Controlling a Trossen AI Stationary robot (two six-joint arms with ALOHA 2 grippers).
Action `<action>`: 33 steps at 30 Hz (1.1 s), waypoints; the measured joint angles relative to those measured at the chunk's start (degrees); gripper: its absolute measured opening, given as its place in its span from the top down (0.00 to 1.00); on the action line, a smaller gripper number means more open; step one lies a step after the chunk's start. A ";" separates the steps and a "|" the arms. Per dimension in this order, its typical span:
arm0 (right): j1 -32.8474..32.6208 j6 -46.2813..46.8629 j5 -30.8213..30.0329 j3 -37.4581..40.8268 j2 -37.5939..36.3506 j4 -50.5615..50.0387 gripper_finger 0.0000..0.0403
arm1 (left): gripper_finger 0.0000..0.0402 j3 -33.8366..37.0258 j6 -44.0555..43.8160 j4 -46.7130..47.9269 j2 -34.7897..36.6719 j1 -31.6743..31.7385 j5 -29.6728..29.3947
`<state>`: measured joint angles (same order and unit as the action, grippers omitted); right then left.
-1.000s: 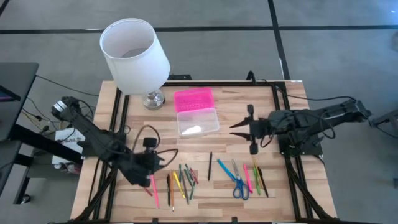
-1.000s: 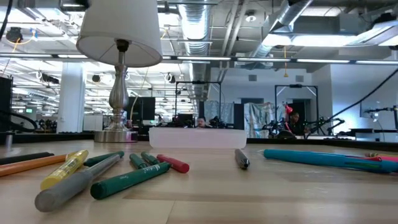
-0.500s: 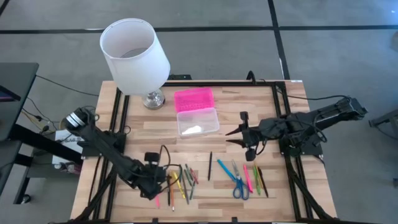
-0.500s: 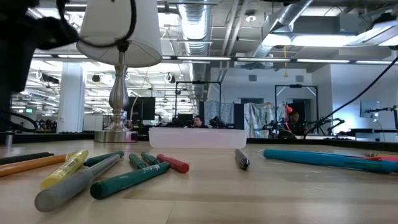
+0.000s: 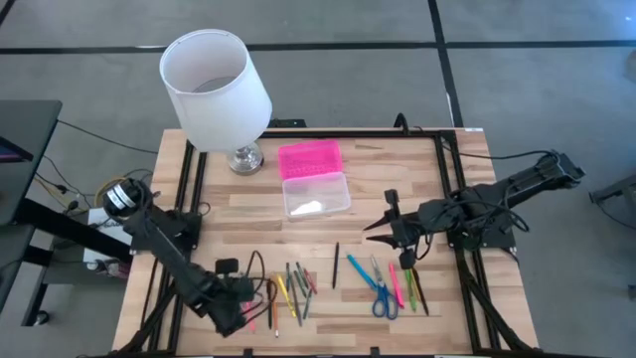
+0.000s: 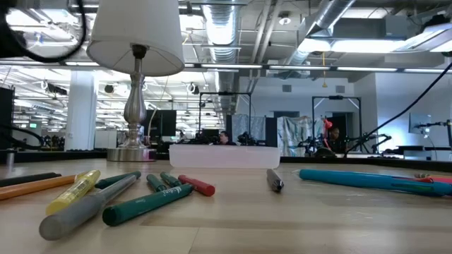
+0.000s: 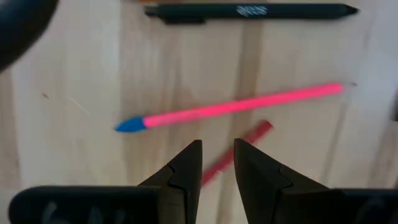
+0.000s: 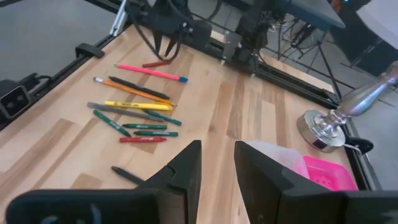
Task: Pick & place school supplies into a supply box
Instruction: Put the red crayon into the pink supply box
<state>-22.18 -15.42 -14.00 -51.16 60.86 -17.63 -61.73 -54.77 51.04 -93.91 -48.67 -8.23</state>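
The supply box lies open at mid-table, its pink lid (image 5: 309, 159) on the far side of the clear base (image 5: 316, 194). One set of school supplies (image 5: 290, 288) lies near the front edge at left. A second set with blue-handled scissors (image 5: 381, 288) lies at right. My left gripper (image 5: 241, 310) points down, open by a narrow gap, just above a red pencil (image 7: 244, 144) and beside a pink pencil (image 7: 230, 109). It touches neither. My right gripper (image 5: 381, 221) hovers open, right of the box, nothing between its fingers (image 8: 186, 165).
A lamp with a white shade (image 5: 214, 88) and a metal foot (image 5: 245, 157) stands at the far left, next to the box. A lone black pen (image 5: 336, 265) lies between the two sets. Black rails (image 5: 189, 199) run along the table's left and right sides.
My left gripper has gone down and toward the table's near edge, tipping from a slant to point nearly straight down over the pink pencil. My right gripper has drifted a little toward the near edge. No supply has moved.
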 joint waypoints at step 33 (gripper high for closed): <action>-1.06 -0.04 0.61 0.00 0.00 0.09 0.77 | 0.78 6.47 10.86 -9.94 0.07 -5.69 -5.64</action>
<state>-23.24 -15.46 -13.39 -51.16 60.86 -17.54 -55.27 -43.90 41.10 -93.84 -54.37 -13.88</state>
